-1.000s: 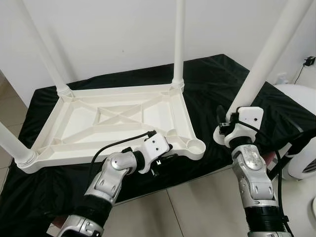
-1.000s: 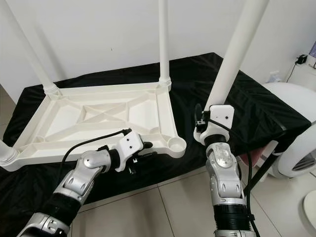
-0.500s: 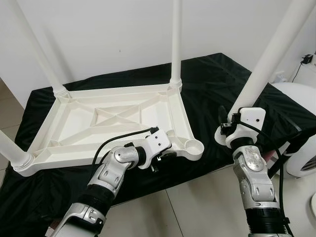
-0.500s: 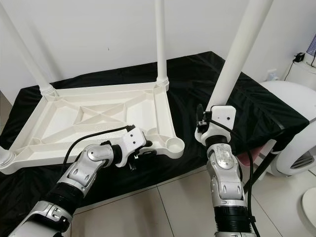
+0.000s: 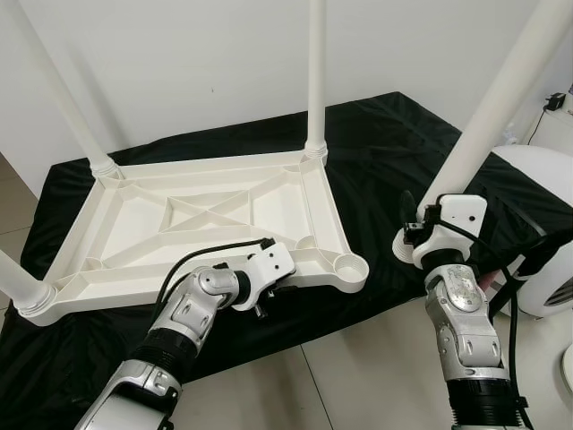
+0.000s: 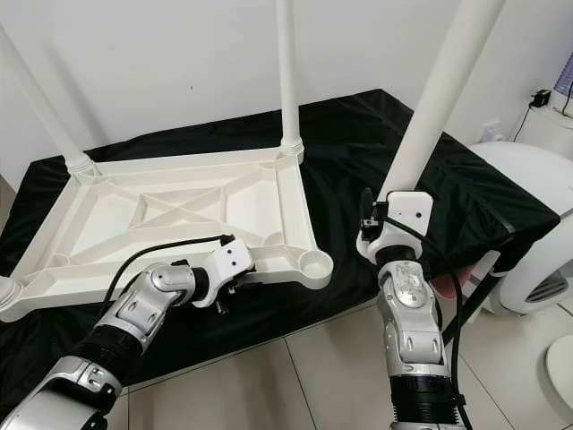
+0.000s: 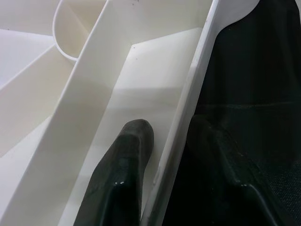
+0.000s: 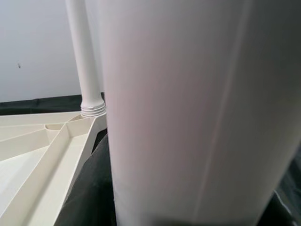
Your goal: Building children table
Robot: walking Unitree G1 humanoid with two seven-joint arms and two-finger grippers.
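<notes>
The left gripper (image 5: 265, 300) has come down over the near rim of the table top (image 5: 152, 235) over the last second and now pinches that rim, one finger (image 7: 123, 174) inside the channel and the other outside against the black cloth (image 5: 385, 152). The right gripper (image 5: 421, 235) stays clamped around the loose leg (image 5: 497, 98), held upright just beside the empty corner socket (image 5: 352, 266). To my eye the top is now steadied, so seating this leg comes next. Count: one upturned table top lying on the cloth, three legs already standing in it, one leg in hand, one open socket.
</notes>
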